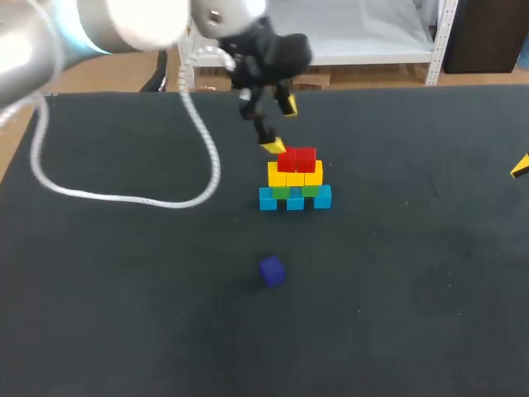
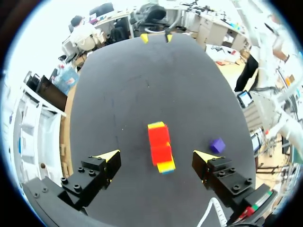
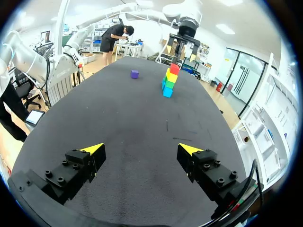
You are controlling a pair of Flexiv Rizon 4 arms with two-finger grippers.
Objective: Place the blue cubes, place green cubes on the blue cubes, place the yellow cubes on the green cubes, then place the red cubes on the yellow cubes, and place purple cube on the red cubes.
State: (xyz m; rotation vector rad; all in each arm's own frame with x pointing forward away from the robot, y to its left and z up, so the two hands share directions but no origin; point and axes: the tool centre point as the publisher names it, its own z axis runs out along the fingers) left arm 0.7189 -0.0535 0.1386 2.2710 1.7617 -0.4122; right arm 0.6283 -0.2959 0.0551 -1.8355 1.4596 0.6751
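Head view: left claw (image 1: 280, 126) spread above red cubes (image 1: 297, 159); purple cube (image 1: 271, 270) apart.

1. Setting: a robotics lab, at a bench-test station.
2. Evidence: a wide counter covered in matte black sheet (image 1: 124, 331) serves as the work surface.
3. Evidence: a grey-and-white robot arm (image 1: 50, 41) reaches over it, carrying a black two-finger pincer with yellow tips (image 1: 279, 126). A white cable (image 1: 198, 141) hangs from the arm in a loop above the counter.
4. Evidence: small plain test pieces, namely a tiered stack of coloured cubes (image 1: 294, 180) and a single purple cube (image 1: 271, 270) apart from it.
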